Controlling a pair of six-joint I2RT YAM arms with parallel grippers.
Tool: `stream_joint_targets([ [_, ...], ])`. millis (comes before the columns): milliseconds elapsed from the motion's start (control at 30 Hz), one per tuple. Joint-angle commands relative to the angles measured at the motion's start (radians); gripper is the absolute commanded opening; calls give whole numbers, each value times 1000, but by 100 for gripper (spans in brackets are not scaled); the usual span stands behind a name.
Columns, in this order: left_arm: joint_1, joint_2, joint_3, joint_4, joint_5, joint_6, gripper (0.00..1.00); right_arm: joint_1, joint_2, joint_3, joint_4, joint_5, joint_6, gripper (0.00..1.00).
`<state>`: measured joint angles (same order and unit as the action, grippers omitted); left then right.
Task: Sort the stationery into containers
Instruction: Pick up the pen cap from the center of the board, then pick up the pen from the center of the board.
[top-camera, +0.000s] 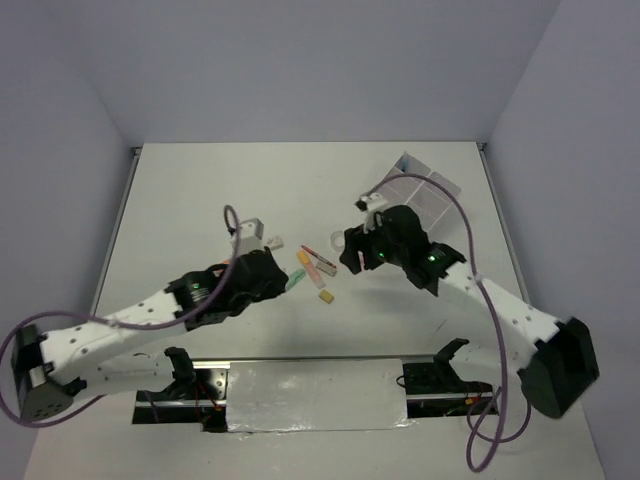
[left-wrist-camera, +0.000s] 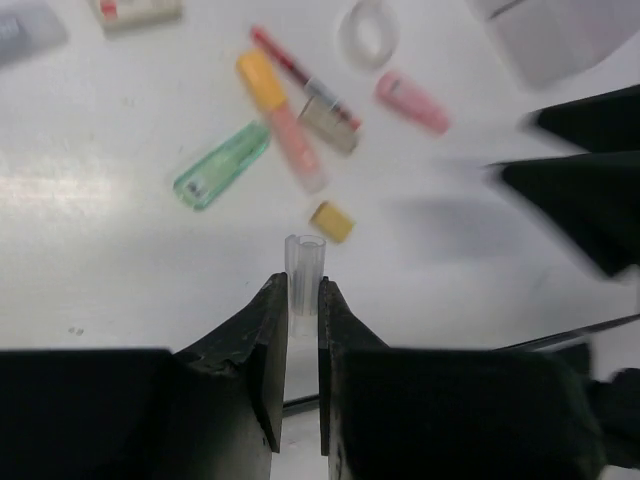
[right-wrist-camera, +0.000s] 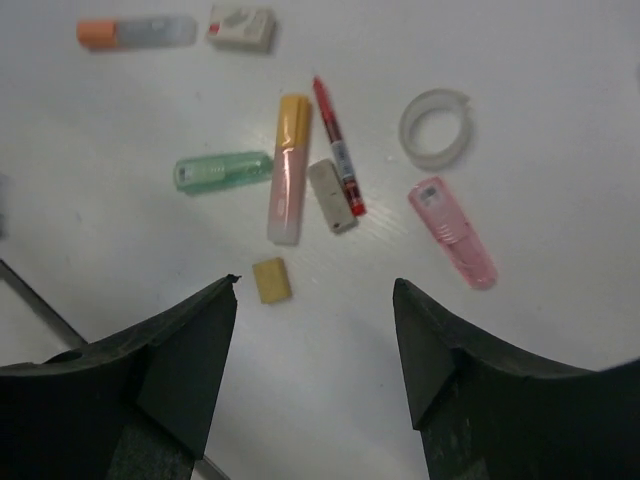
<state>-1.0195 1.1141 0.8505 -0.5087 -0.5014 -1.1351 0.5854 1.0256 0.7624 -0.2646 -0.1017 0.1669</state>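
Observation:
In the left wrist view my left gripper (left-wrist-camera: 303, 285) is shut on a clear tube-shaped piece of stationery (left-wrist-camera: 304, 258) that sticks out past the fingertips. Ahead of it lie a yellow eraser (left-wrist-camera: 331, 221), a green marker (left-wrist-camera: 222, 165), a yellow-capped pink marker (left-wrist-camera: 282, 120), a red pen (left-wrist-camera: 300, 75), a pink marker (left-wrist-camera: 411, 102) and a white tape ring (left-wrist-camera: 368, 32). My right gripper (right-wrist-camera: 315, 285) hangs open above the table, just short of the yellow eraser (right-wrist-camera: 272, 280), with nothing between its fingers. The white box of containers (top-camera: 425, 190) stands at the back right.
An orange marker (right-wrist-camera: 137, 32) and a white eraser (right-wrist-camera: 241, 27) lie at the far side of the pile. A small grey eraser (right-wrist-camera: 331, 196) rests against the red pen (right-wrist-camera: 338, 145). The two grippers face each other across the pile (top-camera: 318, 268).

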Motion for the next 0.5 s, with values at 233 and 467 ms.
stream_joint_targets([
  [233, 39, -402, 134, -215, -175, 339, 0, 122, 617, 415, -99, 28, -274, 53],
  [467, 41, -614, 84, -206, -169, 451, 0, 123, 833, 584, -157, 72, -337, 53],
])
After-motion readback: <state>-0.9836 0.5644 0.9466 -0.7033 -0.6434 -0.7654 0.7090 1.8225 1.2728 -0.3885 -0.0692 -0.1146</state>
